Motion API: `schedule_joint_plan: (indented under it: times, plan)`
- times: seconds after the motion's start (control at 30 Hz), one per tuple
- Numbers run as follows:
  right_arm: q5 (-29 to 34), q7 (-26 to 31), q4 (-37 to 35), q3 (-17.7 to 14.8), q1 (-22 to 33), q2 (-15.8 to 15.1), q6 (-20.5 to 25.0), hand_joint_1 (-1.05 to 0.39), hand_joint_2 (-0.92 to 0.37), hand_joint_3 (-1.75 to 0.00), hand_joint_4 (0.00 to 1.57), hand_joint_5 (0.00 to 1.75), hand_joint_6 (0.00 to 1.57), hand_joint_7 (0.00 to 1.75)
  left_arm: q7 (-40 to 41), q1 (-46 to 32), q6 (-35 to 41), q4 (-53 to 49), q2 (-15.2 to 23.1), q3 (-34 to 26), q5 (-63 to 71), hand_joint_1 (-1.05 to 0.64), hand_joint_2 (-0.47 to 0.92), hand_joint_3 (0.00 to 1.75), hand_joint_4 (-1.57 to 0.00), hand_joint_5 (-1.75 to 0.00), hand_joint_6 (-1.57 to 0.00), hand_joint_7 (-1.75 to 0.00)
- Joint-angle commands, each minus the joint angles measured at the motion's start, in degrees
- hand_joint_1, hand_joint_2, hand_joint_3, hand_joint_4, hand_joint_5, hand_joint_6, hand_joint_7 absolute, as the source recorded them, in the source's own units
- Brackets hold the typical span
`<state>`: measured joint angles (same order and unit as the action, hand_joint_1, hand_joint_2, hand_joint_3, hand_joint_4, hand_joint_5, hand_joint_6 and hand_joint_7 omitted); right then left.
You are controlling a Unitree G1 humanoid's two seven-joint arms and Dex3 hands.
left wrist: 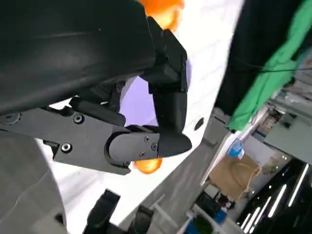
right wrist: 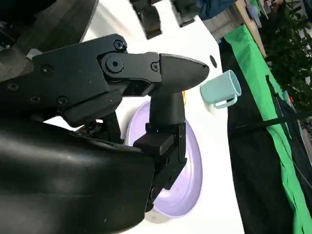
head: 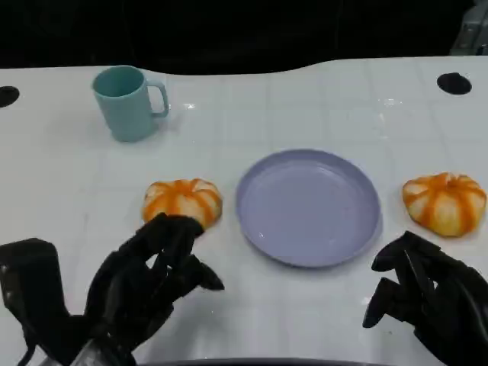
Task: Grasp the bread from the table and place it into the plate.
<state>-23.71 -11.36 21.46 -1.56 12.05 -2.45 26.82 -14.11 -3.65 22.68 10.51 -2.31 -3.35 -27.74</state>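
Two buns flank the plate, and neither is in it yet: the near bun lies just left of the plate on the table, the far bun well to the plate's right. Left hand hovers just short of the near bun, fingers still mostly curled and holding nothing, fingertips right at its front edge. Right hand hangs below the far bun, fingers loosely curled, nothing in them either. My read: the left hand is lining up its grasp, so it wants to come forward over the crown, close from both sides, gently, since soft bread will squash, then lift clear of the plate's rim before moving across. Glossy white table, so a nudged bun could slide. Beyond the plate to the left stands a teal mug, well out of the way; a green cloth hangs in the room past the table edge
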Motion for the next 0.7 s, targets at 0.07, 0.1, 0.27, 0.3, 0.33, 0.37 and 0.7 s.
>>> schedule_joint_plan:
  times: [0.07,0.1,0.27,0.3,0.33,0.37,0.7]
  plan:
    - [0.0,0.5,0.4,-0.3,-0.1,-0.2,-0.1,-0.43,-0.92,-0.47,0.64,1.75,0.5,1.59,-1.9,2.8,-8.2,-1.6,3.6,0.9,6.4,-0.42,0.89,0.06,-0.25,-1.19,-0.42,-0.53]
    - [0.1,0.4,0.4,-0.2,-0.2,-0.2,-0.1,-0.43,-0.92,-0.47,0.64,1.75,0.5,1.6,-1.9,3.3,-9.2,-1.7,4.6,1.3,8.2,-0.41,0.89,0.05,-0.22,-1.17,-0.42,-0.49]
    - [0.1,0.1,0.1,-0.2,-0.3,-0.2,-0.7,-0.44,-0.92,-0.47,0.63,1.75,0.5,1.61,-1.6,6.5,-20.0,-4.3,12.4,5.1,23.1,-0.41,0.89,0.02,-0.08,-1.03,-0.4,-0.3]
    - [0.0,0.2,0.2,-0.2,-0.3,-0.1,-0.5,-0.44,-0.92,-0.46,0.64,1.75,0.5,1.61,-1.1,7.0,-22.3,-5.0,13.7,5.8,26.2,-0.39,0.89,0.01,-0.09,-0.94,-0.41,-0.21]
    - [-0.1,0.4,0.2,-0.3,-0.3,-0.1,-0.3,-0.44,-0.92,-0.45,0.64,1.75,0.5,1.61,-0.5,7.9,-25.0,-6.1,15.4,6.6,30.0,-0.38,0.88,0.01,-0.09,-0.9,-0.42,-0.18]
    - [0.0,0.5,0.3,-0.3,-0.3,0.0,-0.1,-0.44,-0.92,-0.45,0.63,1.75,0.5,1.61,0.1,8.8,-27.0,-7.2,16.9,7.2,33.3,-0.38,0.88,0.01,-0.08,-0.87,-0.41,-0.15]
    - [0.5,0.0,-0.2,0.0,-0.3,-0.1,-1.2,-0.44,-0.92,-0.46,0.65,1.75,0.51,1.6,2.7,15.8,-32.2,-11.6,24.7,12.6,53.4,-0.34,0.83,0.0,0.0,-0.57,-0.33,-0.02]
